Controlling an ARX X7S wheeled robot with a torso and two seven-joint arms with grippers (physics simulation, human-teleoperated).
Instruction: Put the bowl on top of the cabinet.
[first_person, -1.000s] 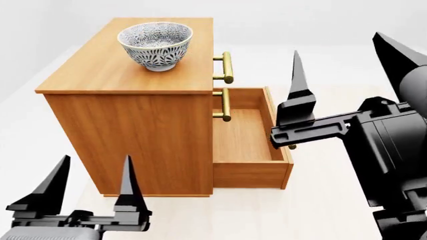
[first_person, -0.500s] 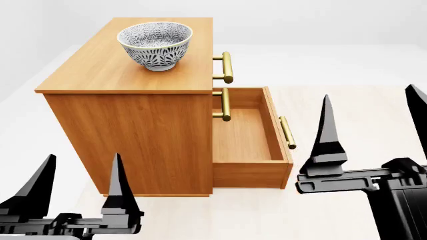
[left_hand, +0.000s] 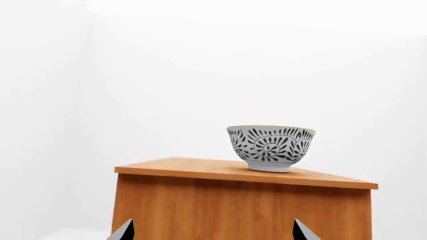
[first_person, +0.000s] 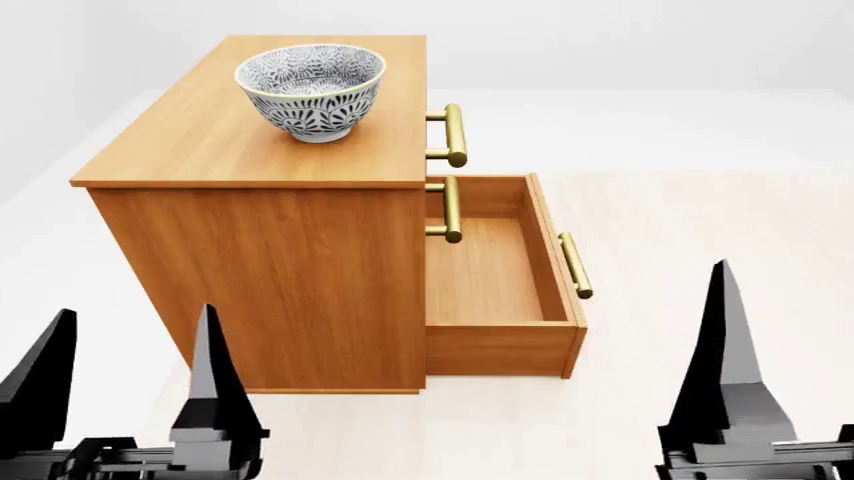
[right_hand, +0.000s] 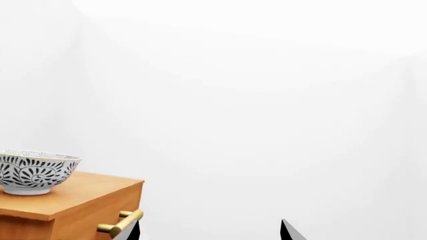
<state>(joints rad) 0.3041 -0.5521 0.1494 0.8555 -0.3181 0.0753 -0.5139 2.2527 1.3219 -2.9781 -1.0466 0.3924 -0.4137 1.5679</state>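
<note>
The blue-grey leaf-patterned bowl (first_person: 311, 90) stands upright on the flat top of the orange-brown cabinet (first_person: 240, 150), toward me and near the drawer side. It also shows in both wrist views, as the bowl (left_hand: 270, 147) and the bowl (right_hand: 37, 171) on the cabinet top (left_hand: 200, 167). My left gripper (first_person: 134, 315) is open and low in front of the cabinet's side panel, well apart from the bowl. My right gripper (right_hand: 209, 224) is open too, with nothing between its fingers; the head view shows just one finger (first_person: 727, 350) of it, low at the right.
The cabinet's lowest drawer (first_person: 494, 270) is pulled out to the right and holds nothing I can see. Brass bar handles (first_person: 457, 135) stick out from the drawer fronts. Pale floor (first_person: 694, 210) lies around the cabinet, with white walls behind.
Both grippers have dropped lower and back toward me. The right one has left the open drawer's handle and sunk to the lower right. The bowl has not moved.
</note>
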